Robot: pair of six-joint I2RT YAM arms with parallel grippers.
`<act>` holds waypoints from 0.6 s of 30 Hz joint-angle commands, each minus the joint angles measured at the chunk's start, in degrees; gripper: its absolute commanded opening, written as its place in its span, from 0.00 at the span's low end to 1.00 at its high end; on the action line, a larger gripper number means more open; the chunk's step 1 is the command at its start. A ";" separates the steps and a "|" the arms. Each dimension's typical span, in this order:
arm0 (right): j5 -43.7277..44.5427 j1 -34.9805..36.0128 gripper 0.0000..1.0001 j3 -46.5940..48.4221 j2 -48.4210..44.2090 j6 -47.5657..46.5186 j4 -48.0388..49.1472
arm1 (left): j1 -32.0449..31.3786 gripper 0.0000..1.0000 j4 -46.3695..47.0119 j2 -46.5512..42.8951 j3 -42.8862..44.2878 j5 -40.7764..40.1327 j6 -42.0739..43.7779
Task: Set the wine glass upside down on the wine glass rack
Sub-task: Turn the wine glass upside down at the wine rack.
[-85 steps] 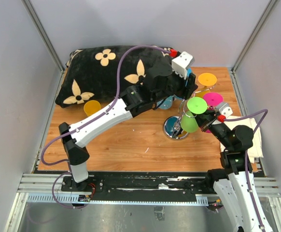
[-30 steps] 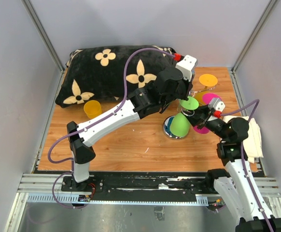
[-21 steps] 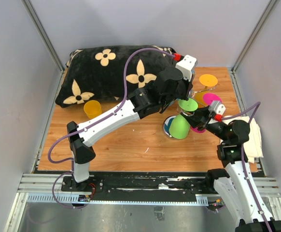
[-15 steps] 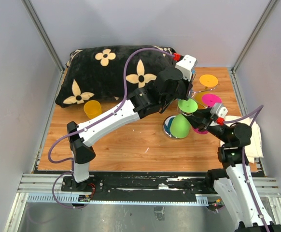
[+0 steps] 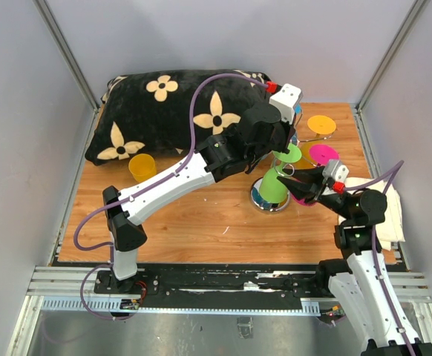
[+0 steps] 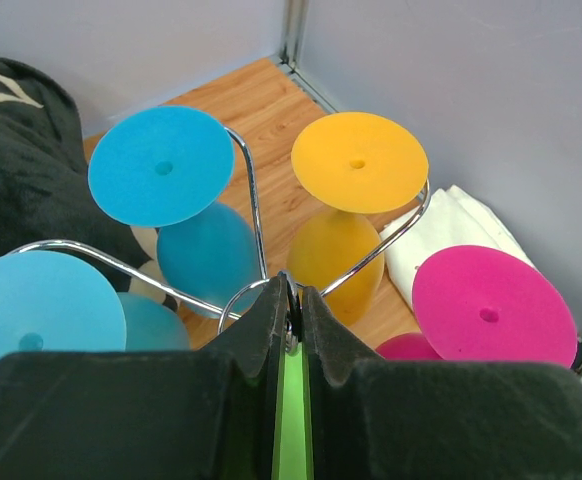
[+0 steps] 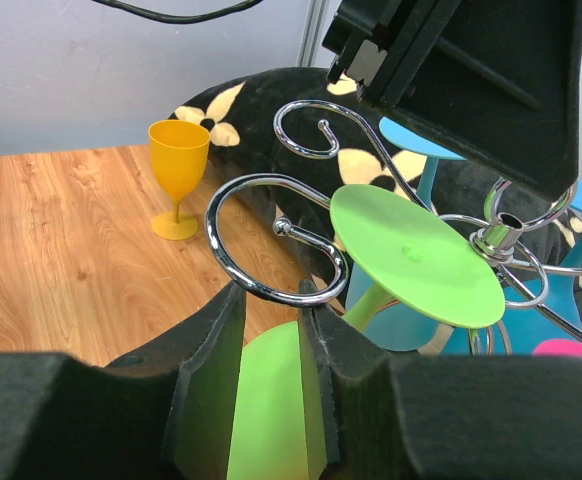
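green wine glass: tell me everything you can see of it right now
The green wine glass is opaque lime and looks like plastic, with a flat round foot, a thin stem and a tapered bowl. It is inverted and tilted, foot up among the chrome scroll arms of the wine glass rack, bowl down over the rack's base. The right end effector is part open at the bowl, and the left end effector pinches the rack's top loop. Whether the foot rests on the wire cannot be told.

1. The wine glass rack (image 5: pixel 269 199) stands right of centre on the surface (image 5: pixel 201 222).
2. A pillow (image 5: pixel 171 111) lies along the back left, with an upright goblet (image 5: pixel 142 166) just before it.
3. The wine glass (image 5: pixel 274 185) leans foot-up at the rack's near side, over its base.
4. Other glasses (image 5: pixel 321 124) hang on the rack behind and to the right. A cloth (image 5: pixel 390 215) lies at the right edge.
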 commanded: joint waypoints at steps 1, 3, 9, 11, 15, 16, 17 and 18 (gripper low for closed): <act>-0.46 -0.44 0.29 -0.20 0.29 1.36 4.84 | -0.23 0.00 -3.37 2.21 -1.58 1.54 -0.18; 0.56 -0.44 0.29 -0.40 0.34 1.09 4.36 | -0.25 0.01 -3.34 2.21 -1.67 1.45 -0.09; 3.36 -0.44 0.29 0.53 -1.38 -2.77 -4.20 | -0.29 0.01 -3.33 2.21 -1.59 1.36 -0.15; 5.97 -0.44 0.31 1.13 -2.61 -4.64 -8.71 | -0.26 0.01 -3.42 2.29 -1.53 1.36 -0.22; 10.77 -0.44 0.36 0.62 -5.49 -5.66 -13.45 | -0.26 0.00 -3.53 2.29 -1.32 1.44 -0.26; 11.94 -0.44 0.38 0.27 -6.10 -5.68 -13.77 | -0.22 0.00 -3.58 2.36 -1.27 1.51 -0.29; 12.99 -0.44 0.40 -0.20 -6.56 -5.55 -13.71 | -0.25 0.00 -3.63 2.38 -1.25 1.53 -0.34; 13.76 -0.44 0.41 -0.55 -6.83 -5.24 -13.28 | -0.25 0.00 -3.73 2.38 -1.23 1.54 -0.35</act>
